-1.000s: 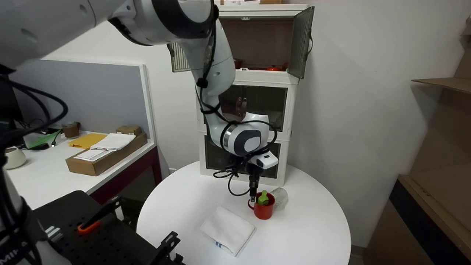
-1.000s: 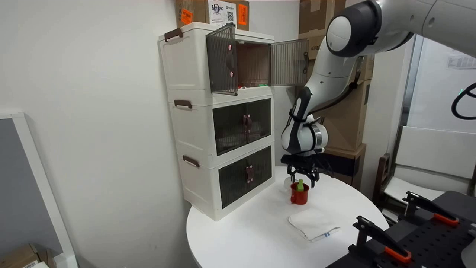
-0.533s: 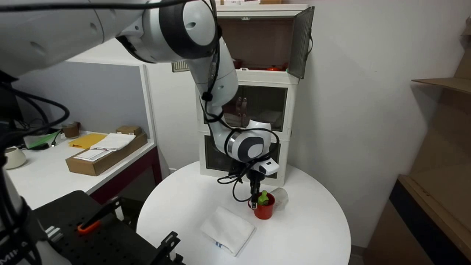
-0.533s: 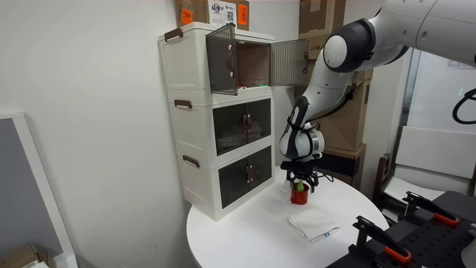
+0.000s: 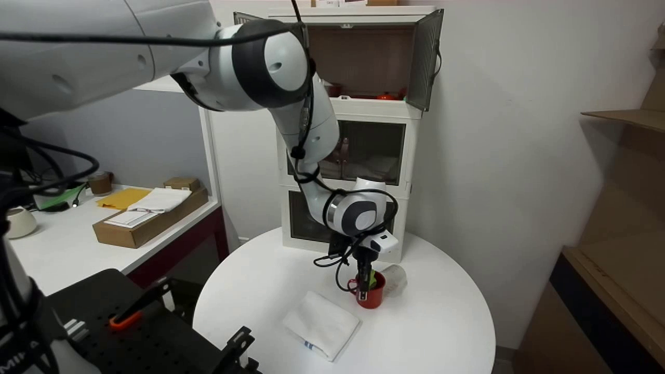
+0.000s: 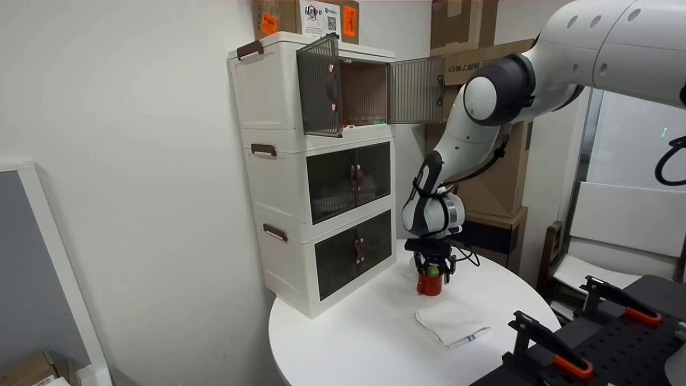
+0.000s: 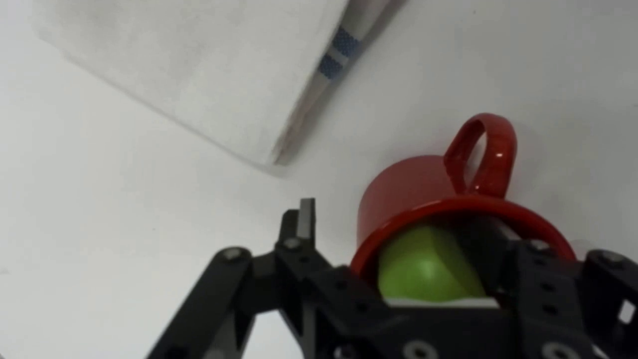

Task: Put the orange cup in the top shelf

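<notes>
The red-orange cup [image 5: 376, 297] stands upright on the round white table in both exterior views [image 6: 429, 286]. It holds a green item [image 7: 423, 264]. In the wrist view the cup [image 7: 403, 192] lies below the middle, its handle pointing up and right. My gripper [image 7: 398, 228] is open and down at the cup. One finger is outside the cup's wall, apart from it; the other reaches inside beside the green item. The gripper also shows in both exterior views [image 5: 363, 295] [image 6: 434, 272]. The top shelf [image 5: 363, 57] is open, brownish inside, with its doors swung outward [image 6: 364, 88].
A clear tumbler [image 5: 397, 279] is right behind the cup. A folded white cloth [image 5: 322, 324] lies in front of it. Small red items [image 5: 386, 96] sit inside the top shelf. The open door [image 6: 320, 86] juts out. Clamps [image 6: 552, 343] stand on the black robot bench.
The arm has come down, and one finger has gone from above the cup to inside its rim. The cup has shifted slightly to the left in both exterior views. The gripper has begun to close.
</notes>
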Tool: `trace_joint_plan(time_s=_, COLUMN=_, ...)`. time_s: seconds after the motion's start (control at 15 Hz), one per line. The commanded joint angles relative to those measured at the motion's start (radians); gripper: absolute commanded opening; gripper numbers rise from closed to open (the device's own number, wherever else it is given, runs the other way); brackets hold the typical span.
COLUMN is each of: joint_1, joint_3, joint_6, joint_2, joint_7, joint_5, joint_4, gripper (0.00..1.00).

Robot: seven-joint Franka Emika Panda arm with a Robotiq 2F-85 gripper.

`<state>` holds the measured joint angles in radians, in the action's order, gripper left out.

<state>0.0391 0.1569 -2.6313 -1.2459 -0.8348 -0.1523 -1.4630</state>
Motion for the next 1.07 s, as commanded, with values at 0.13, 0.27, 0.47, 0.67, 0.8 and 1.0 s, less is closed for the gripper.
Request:
trace_joint_plan(time_s=0.13, joint_1=-0.015, joint_3=0.006, joint_6=0.059, joint_2=-0.063, joint_7=0.02, joint_5=-0.008, joint_4=0.117, gripper=0.28)
trace_joint_plan(time_s=0.27, joint_1=-0.015, joint_3=0.006, joint_6=0.061, joint_2=-0.073, joint_7=0.02, joint_5=-0.008, joint_4=0.134, gripper=0.12)
trace_joint_plan(time_s=0.47, joint_1=-0.013, joint_3=0.003, joint_6=0.063, joint_2=-0.082, joint_7=0.014, joint_5=-0.013, joint_4=0.155, gripper=0.0)
trace_joint_plan(time_s=0.67, joint_1=0.001, joint_3=-0.017, joint_6=0.074, joint_2=-0.081, joint_7=0.029, joint_5=-0.02, joint_4=0.166, gripper=0.0)
trace_joint_plan(time_s=0.8, joint_1=-0.028, joint_3=-0.021, joint_6=0.085, joint_2=0.018, joint_7=0.032, joint_5=-0.015, joint_4=0.069, gripper=0.02)
trace_joint_plan(time_s=1.0, joint_1=-0.069, joint_3=-0.038, joint_6=0.079, joint_2=0.117, joint_7=0.011, joint_5=0.012, joint_4=-0.011, gripper=0.02)
